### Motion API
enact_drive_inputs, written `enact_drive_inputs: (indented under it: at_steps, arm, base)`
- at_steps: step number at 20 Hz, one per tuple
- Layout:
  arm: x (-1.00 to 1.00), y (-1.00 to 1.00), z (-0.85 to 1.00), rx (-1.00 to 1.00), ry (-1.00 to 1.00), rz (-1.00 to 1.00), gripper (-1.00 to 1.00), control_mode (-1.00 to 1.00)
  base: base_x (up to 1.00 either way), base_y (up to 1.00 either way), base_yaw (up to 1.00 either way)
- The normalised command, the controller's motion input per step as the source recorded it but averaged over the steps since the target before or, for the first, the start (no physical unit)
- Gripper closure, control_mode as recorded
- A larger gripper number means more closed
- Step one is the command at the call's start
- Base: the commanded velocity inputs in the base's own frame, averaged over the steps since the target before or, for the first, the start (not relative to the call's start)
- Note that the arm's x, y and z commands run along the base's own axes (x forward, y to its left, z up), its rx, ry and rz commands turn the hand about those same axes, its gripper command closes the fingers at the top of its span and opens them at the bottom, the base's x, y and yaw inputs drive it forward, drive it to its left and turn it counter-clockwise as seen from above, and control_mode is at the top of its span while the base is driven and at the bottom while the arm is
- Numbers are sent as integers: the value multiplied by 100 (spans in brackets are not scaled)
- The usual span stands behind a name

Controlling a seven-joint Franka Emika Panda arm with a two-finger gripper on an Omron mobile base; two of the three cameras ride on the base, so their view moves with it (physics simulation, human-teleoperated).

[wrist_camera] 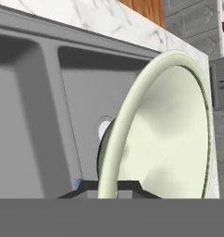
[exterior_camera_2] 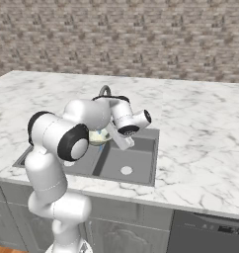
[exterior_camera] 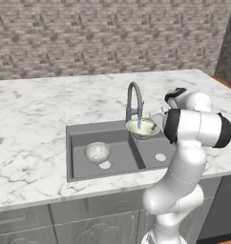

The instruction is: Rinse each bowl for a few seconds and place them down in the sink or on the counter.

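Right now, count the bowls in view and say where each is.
2. The cream-green bowl is held by the hand under the faucet, above the sink. The grey stone bowl sits in the left basin by its drain.

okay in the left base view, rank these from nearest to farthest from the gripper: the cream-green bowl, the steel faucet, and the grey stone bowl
1. The pale cream-green round bowl, held by the gripper over the sink's divider.
2. The curved steel gooseneck faucet, right behind that bowl.
3. The mottled grey-white stone-like bowl, down in the left basin of the dark grey sink.
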Motion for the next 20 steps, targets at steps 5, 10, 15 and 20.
enact_drive_inputs:
  at_steps: [5,10,15,20]
  arm:
    - [46,3,-9,0,4,0,100,-100]
    - [-17,-4,0,2,0,0,100,-100]
    - [-27,-7,0,1,0,0,100,-100]
    - [0,-6,0,0,0,0,100,-100]
  base:
    - [0,0,0]
    - [0,0,0]
    - [0,0,0]
    - [0,0,0]
